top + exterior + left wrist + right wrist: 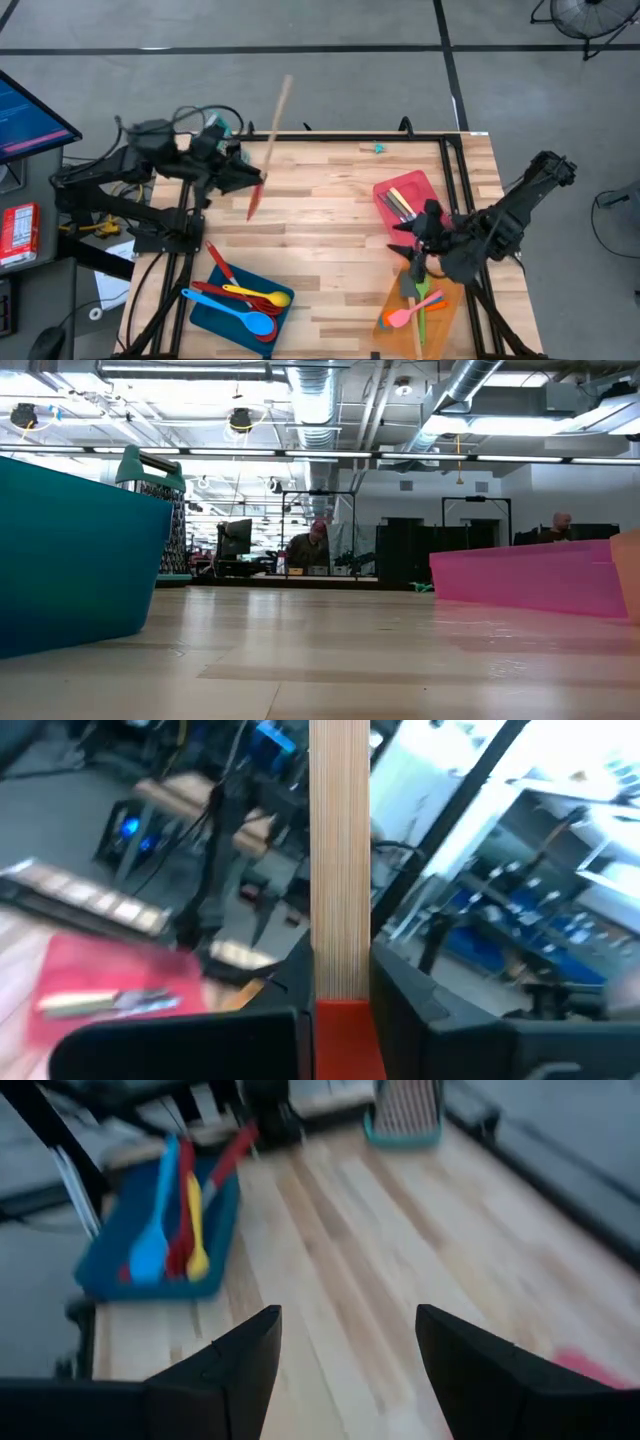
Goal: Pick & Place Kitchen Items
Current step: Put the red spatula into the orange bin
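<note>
A wood-handled utensil with a red lower part (270, 140) is in my left gripper (255, 180), over the table's far left area. Its wooden handle (340, 850) slants up past the far edge. The left gripper (345, 1010) is shut on it. My right gripper (415, 232) hovers open between the red tray (405, 195) and the orange tray (420, 305), and nothing is between its fingers (348, 1350). Red, yellow and blue spoons (245, 298) lie in the blue tray (215, 315). A pink spoon (412, 312) lies in the orange tray. My left gripper pinches the utensil between its two fingers on the red part (345, 1025), just below where the wooden handle begins. The fingers come about level from the table's left and lie across the utensil. It is lifted clear and tilted, with the handle up and the red tip (252, 208) down.
A metal grater with a teal handle (150, 485) stands at the far left, behind the blue tray (70, 560). The red tray (530, 575) holds several utensils (400, 203). Bare wood (320, 230) lies between the trays. A monitor (30, 115) stands off the table's left.
</note>
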`<act>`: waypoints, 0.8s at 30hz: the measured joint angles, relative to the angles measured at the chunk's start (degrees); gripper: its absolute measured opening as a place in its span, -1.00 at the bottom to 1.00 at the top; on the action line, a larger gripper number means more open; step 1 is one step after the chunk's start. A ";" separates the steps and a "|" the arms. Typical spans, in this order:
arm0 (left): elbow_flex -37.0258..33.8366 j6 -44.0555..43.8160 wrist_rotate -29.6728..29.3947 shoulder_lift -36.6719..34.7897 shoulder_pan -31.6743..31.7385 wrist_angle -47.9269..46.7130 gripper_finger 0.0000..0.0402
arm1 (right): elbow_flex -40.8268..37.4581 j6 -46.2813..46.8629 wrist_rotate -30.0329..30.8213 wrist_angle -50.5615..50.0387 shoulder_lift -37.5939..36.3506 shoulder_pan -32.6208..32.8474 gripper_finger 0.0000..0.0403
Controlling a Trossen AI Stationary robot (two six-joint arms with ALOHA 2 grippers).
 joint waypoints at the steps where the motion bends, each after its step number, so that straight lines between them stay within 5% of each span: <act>1: 0.01 -0.03 0.36 -0.28 0.00 1.08 -0.79 | 0.00 -3.81 -0.07 3.40 0.00 -1.19 0.13; 7: -0.04 -0.05 1.88 0.11 0.00 5.19 -0.80 | 0.00 -28.41 -2.79 29.81 -0.17 -9.41 0.13; 11: -0.06 -0.05 1.90 1.16 -0.02 5.85 -0.79 | 0.04 -39.59 -12.61 46.07 -1.14 -17.43 0.13; 24: -0.02 -0.05 4.79 11.30 -4.68 18.07 -0.77 | 8.33 -37.36 -50.53 52.45 3.41 -38.69 0.40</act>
